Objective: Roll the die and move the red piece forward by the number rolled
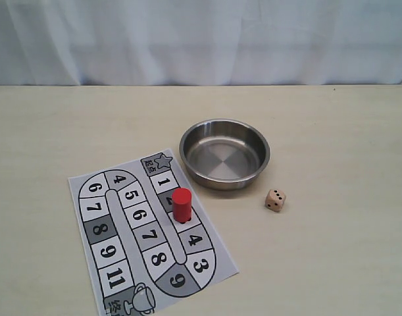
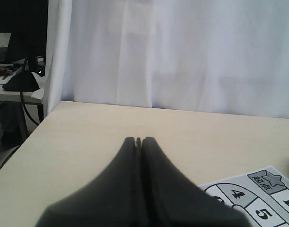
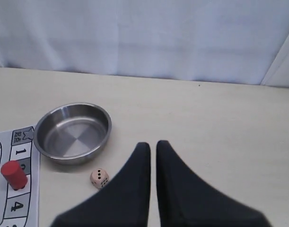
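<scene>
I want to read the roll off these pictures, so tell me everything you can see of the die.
The die is a small pale beige cube, wooden-looking, with rounded corners and dark pips. It rests flat on the bare table, outside the steel bowl, close beside it but not touching. The top face shows three pips in a diagonal. Only the table touches it.

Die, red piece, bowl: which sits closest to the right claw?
The die, the beige cube, lies closest to the right claw; the steel bowl and the red piece on the board sheet sit farther off.
</scene>
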Available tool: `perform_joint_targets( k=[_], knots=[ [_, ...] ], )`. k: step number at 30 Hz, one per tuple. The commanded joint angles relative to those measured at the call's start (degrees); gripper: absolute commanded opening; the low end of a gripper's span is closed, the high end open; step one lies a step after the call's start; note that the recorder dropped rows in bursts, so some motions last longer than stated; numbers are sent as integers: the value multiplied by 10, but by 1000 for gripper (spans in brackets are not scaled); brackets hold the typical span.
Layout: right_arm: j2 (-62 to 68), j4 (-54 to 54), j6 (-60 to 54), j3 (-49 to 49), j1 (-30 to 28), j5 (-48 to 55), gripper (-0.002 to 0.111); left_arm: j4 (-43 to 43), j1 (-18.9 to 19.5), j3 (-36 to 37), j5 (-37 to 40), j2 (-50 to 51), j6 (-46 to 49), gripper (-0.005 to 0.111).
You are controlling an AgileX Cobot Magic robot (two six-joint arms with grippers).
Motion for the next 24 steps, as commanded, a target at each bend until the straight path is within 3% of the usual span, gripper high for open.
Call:
perform_joint_targets(
  k=[1,14,24],
  knots=[
    [-69,11,3,44,0,-30,4,-1,-4,-3,-3,-1,-1,0],
    [-238,11,-18,105,0,-121,4,-1,-4,-3,-3,-1,-1,0],
    [-238,11,-18,105,0,-150,4,-1,-4,-3,-3,-1,-1,0]
  ],
)
